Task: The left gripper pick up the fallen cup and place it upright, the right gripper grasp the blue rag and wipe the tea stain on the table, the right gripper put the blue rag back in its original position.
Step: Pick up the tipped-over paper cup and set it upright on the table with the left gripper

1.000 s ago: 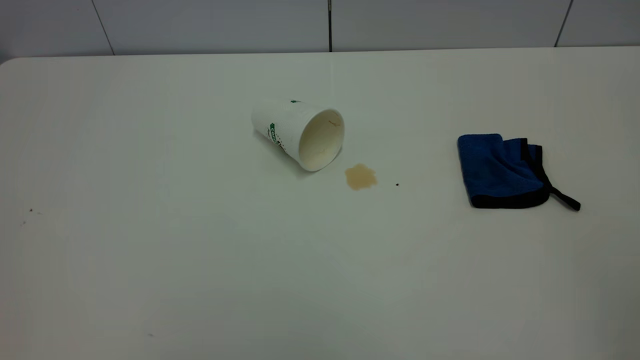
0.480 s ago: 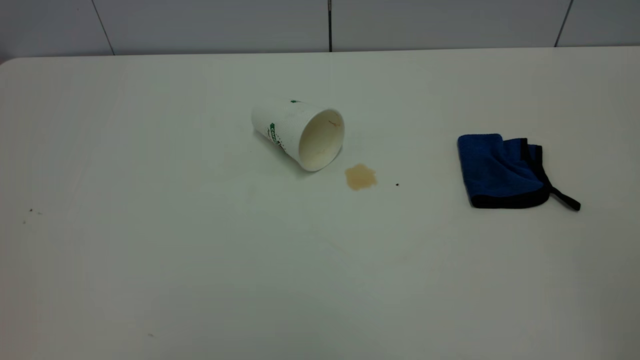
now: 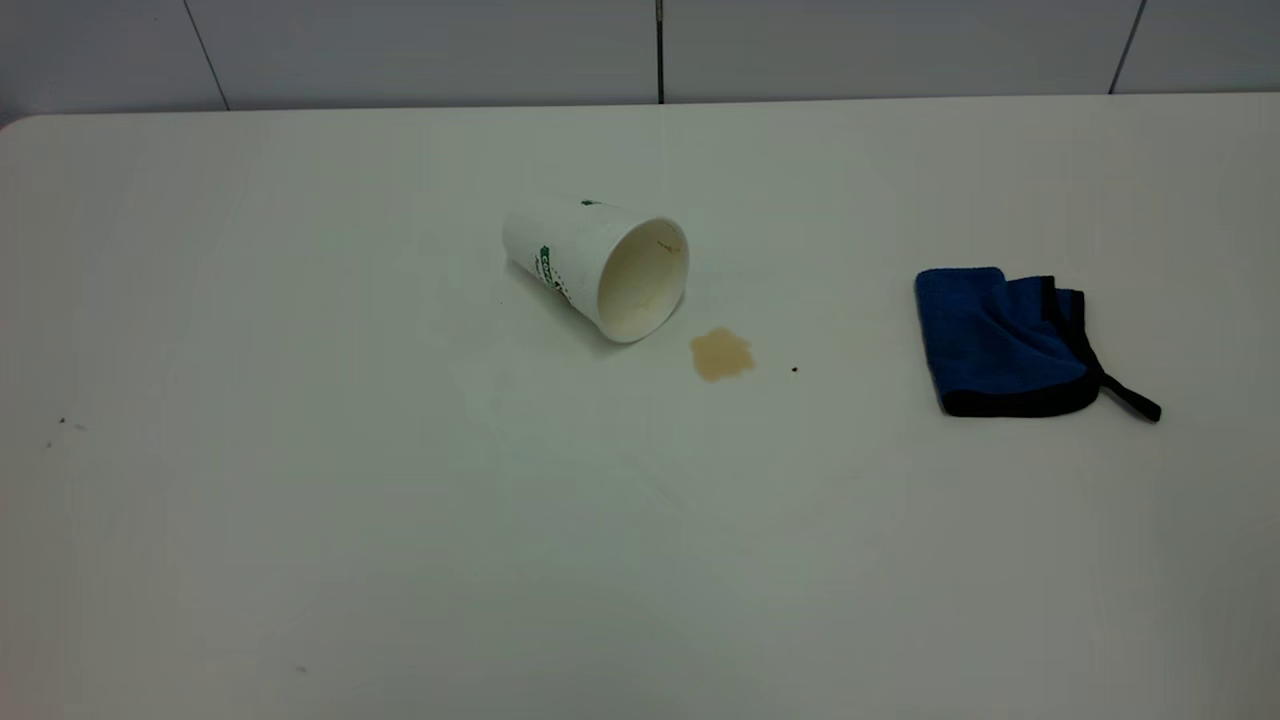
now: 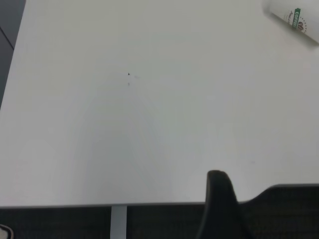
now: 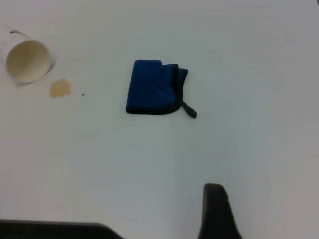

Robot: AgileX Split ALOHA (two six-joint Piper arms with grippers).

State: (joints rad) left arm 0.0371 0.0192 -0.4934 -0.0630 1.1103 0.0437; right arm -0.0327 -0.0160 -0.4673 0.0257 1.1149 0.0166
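On the white table, going left to right in the exterior view: a few tiny dark specks near the left edge; then the cup lying on its side near the middle, mouth turned toward the camera and a bit to the right, cream inside showing, green print on its side; just beside the mouth, on the near right, the tea stain, a small light-brown blotch, close to the rim but apart from it; a tiny black speck just right of the stain; well to the right, the blue rag, folded flat, black edging along its near and right sides, black loop tail sticking out to the right; grey tiled wall behind the table's far edge.

Neither arm shows in the exterior view; left gripper shows only as one black finger in the left wrist view, low by the table's near edge, cup far off at the frame corner; jaw state cannot tell; right gripper likewise one black finger in the right wrist view, above bare table, well short of the rag, with stain and cup beyond it; jaw state cannot tell; nothing touches cup, rag or stain.
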